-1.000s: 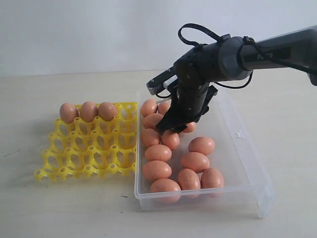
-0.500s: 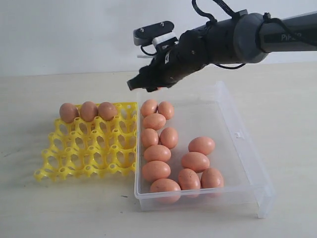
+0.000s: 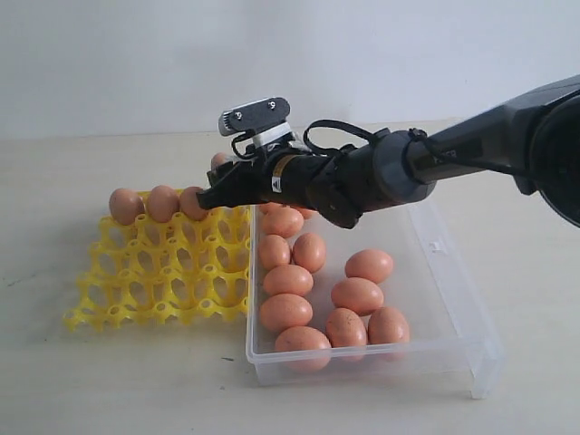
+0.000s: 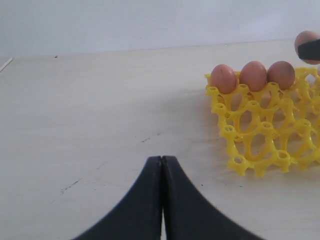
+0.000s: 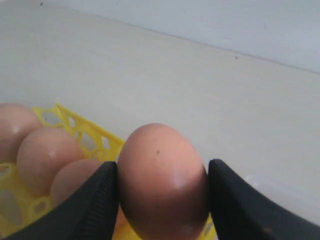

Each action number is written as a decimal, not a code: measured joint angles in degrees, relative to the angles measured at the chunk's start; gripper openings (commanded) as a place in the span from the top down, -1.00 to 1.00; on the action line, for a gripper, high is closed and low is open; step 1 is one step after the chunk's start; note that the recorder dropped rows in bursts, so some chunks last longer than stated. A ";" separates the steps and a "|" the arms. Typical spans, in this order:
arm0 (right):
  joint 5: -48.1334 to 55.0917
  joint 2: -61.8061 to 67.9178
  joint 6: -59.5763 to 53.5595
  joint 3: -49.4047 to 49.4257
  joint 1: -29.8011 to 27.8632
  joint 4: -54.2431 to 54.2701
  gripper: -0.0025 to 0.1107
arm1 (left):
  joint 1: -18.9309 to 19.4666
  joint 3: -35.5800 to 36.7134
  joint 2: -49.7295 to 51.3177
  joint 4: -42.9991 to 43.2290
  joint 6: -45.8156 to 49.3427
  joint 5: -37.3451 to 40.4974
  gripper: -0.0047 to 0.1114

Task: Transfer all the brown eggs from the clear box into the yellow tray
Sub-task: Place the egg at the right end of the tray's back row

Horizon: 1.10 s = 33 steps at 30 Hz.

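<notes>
**Pale worktop, white wall behind: one egg mid-carry over the tray**

- held egg: clamped across its belly between the two black fingers of the right tool, with the top proud of the pads. It hangs over the far row of the yellow tray, just beside the three eggs seated there. Can't judge the clearance above the cup.
- Handling, my read: light, with a rigid thin shell that has zero give, so it cracks before it deforms. The surface is smooth, matte and faintly speckled, and the fingers look hard and slick, so slip is the risk. A belly grip at the widest section is the right hold. Keep the squeeze low and lower it straight in.
- Tray: glossy moulded plastic, an open lattice of round cups with raised pegs. The other cups are empty. It's probably light enough to skid if bumped.
- clear box: thin transparent walls, shallow, with a small tab on one side, sitting just beside the tray. About ten loose eggs lie on their sides inside, several touching. They will likely roll if nudged.
- left tool: clenched on nothing, held well above bare worktop, away from the tray.
</notes>
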 measured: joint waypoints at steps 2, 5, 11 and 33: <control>-0.15 0.42 0.12 0.00 0.00 -0.12 0.70 | 0.00 0.00 0.00 0.00 0.00 0.00 0.92; -0.15 0.58 1.10 0.00 0.00 -0.52 0.28 | 0.00 0.00 0.00 0.00 0.00 0.00 0.92; -0.25 0.58 1.74 0.00 0.00 -0.78 -0.10 | 0.00 0.00 0.00 0.00 0.00 0.00 0.92; 64.37 -21.93 -23.49 -0.11 0.00 6.04 -0.01 | 0.00 0.00 0.00 0.00 0.00 0.00 0.92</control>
